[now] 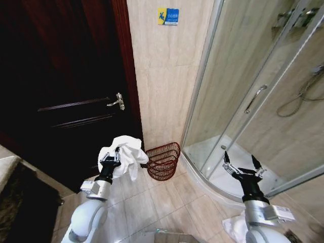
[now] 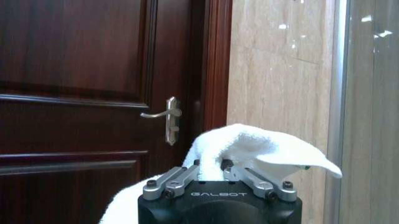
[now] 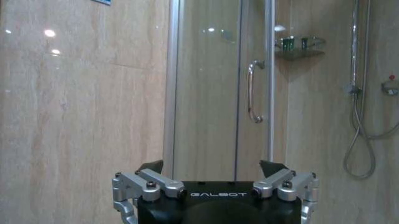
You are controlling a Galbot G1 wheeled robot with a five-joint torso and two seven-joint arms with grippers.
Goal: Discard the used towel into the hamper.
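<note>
Towel (image 1: 125, 152): white, bunched, pinched in the left gripper (image 1: 112, 158), held up off the floor (image 1: 167, 202). Folds drape over and past the fingers (image 2: 177, 179); one flap hangs toward the hamper. In the left wrist view the jaws are drawn in tight on the cloth (image 2: 249, 147), "GALBOT" printed on the gripper body.

Hamper (image 1: 164, 160): dark red open-weave basket, on the floor at the foot of the tiled wall (image 1: 162, 76), standing upright, mouth facing up. It sits between the dark door (image 1: 66, 86) and the shower's glass (image 1: 238, 76). Towel just beside its rim, not inside.

Right gripper (image 1: 242, 164): raised near the shower's edge, fingers spread wide, holding nothing; "GALBOT" on it too.

Blue-and-yellow sticker (image 1: 168, 16) high on the wall; writing unreadable.
</note>
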